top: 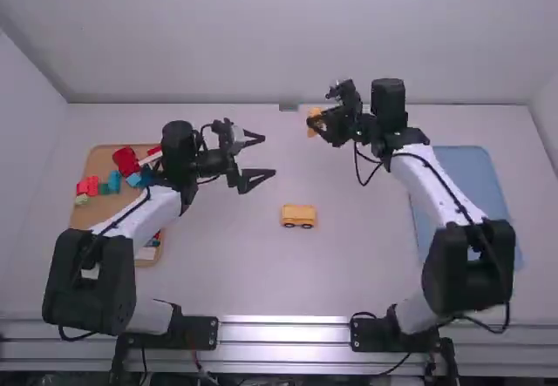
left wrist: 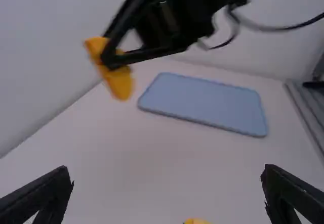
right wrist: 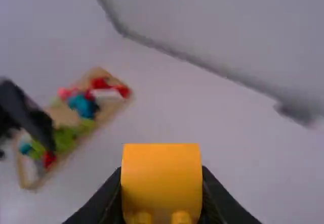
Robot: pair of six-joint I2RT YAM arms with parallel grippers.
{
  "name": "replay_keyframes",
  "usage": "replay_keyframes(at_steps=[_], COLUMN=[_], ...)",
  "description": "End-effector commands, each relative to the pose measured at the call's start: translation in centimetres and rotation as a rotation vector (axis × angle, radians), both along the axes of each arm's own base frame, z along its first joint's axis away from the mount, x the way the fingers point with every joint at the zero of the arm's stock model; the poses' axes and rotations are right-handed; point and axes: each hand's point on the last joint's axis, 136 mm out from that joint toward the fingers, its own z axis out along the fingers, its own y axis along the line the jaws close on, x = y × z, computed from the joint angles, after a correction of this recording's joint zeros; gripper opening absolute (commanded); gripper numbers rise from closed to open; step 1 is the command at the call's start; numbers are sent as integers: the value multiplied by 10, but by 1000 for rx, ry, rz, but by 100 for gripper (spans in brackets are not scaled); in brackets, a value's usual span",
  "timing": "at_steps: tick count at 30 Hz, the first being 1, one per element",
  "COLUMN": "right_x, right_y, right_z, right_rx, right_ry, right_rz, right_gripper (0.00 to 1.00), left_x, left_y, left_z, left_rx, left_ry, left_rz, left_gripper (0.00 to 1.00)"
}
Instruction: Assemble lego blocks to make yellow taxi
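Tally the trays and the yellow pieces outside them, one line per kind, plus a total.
Trays: 2 (wooden tray, blue tray)
Yellow pieces: 2 (wheeled piece, held piece in the right end effector)
Total: 4

And right now, looking across all three views, there's no text, label, brand, number or sign that can be read!

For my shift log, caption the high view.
Right pincer holding a yellow block aloft, left pincer open, wheeled yellow piece on the table.
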Motion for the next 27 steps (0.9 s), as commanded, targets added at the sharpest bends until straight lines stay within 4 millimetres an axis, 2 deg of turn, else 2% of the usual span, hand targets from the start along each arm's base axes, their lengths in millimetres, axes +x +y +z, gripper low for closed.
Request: replay_keyframes(at_steps=[1,2,4,5,6,8,9,10,17,21,22,23,25,27], right_x=[4,-9,-23,-41,-55,-68,-85,-91,-105,-115,-117,-120,-124,-123], right_y=[-41,-54,-66,-76,-80,-82,-86,-88,-90,-85,-85,-85,-81,-76], right_z=[18,4,-12,-30,-45,-58,-80,-92,-160,-199,-203,-209,-220,-232], right_rx=[-360,-478,-587,-684,-735,-776,-838,-867,-976,-1020,-1030,-1039,-1036,-1039], right_ry=[-187,-150,-98,-31,27,73,138,164,203,235,243,260,277,276], right_rz=[-175,-178,-159,-108,-51,19,132,186,479,599,612,626,652,665], right_gripper=[9,6,6,6,6,8,8,8,8,1,1,3,13,14], left_x=[12,14,16,18,18,18,18,18,17,15,15,15,16,20], left_y=[7,9,10,11,11,11,11,11,11,12,12,12,12,15], left_z=[-6,-8,-9,-11,-12,-12,-12,-12,-16,-21,-21,-21,-22,-24], left_rx=[22,28,33,38,40,41,41,40,44,50,50,50,52,61], left_ry=[4,9,13,20,24,24,26,28,52,80,81,84,85,87], left_rz=[80,96,107,123,129,129,128,126,126,128,128,128,133,160], left_gripper=[99,99,99,99,99,99,99,99,99,99,99,99,99,99])
